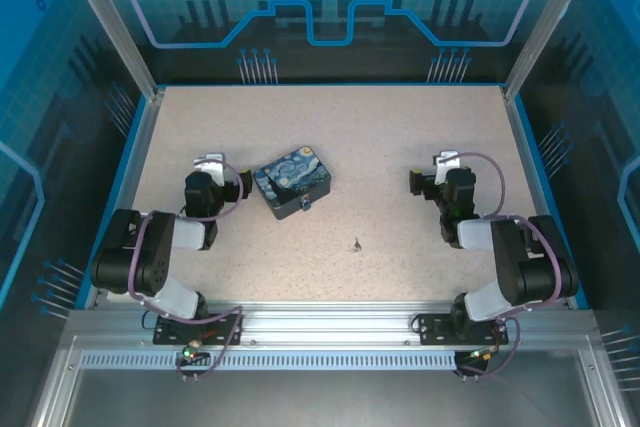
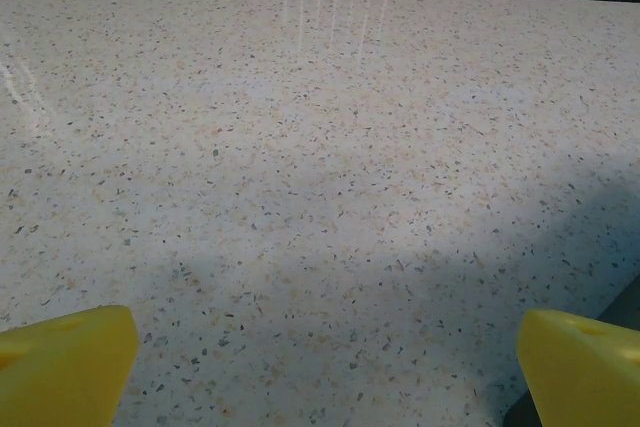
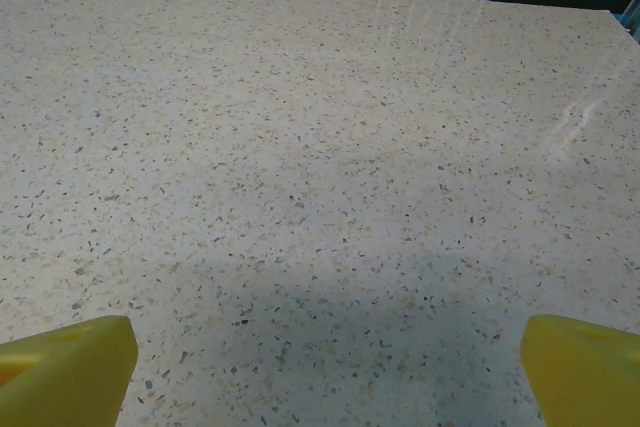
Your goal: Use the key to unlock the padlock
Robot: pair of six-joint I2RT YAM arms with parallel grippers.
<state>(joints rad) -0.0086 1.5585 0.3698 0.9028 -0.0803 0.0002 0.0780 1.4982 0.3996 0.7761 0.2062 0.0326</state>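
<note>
We find the padlock (image 1: 303, 205) at the near edge of the painted box (image 1: 293, 183), touching it. It is a tiny bluish-dark spot with a glint of silvery metal, too small for us to make out how its shackle stands. The key (image 1: 358, 243) lies on the bare desk (image 1: 400, 127) to the near right of the box, apart from it, and appears as a thin dark sliver.

The left end effector (image 1: 209, 161) hangs just left of the box, level with its left corner and clear of the padlock. The right end effector (image 1: 447, 159) is well off to the box's right, farther from it than the key is.

From the left wrist we see the left end effector (image 2: 325, 372) spread wide, its yellow fingertips (image 2: 65, 362) at the two lower corners with only speckled desk between them. The right end effector (image 3: 325, 372) is the same, with its fingertips (image 3: 585, 367) far apart, nothing held and nothing touched.
</note>
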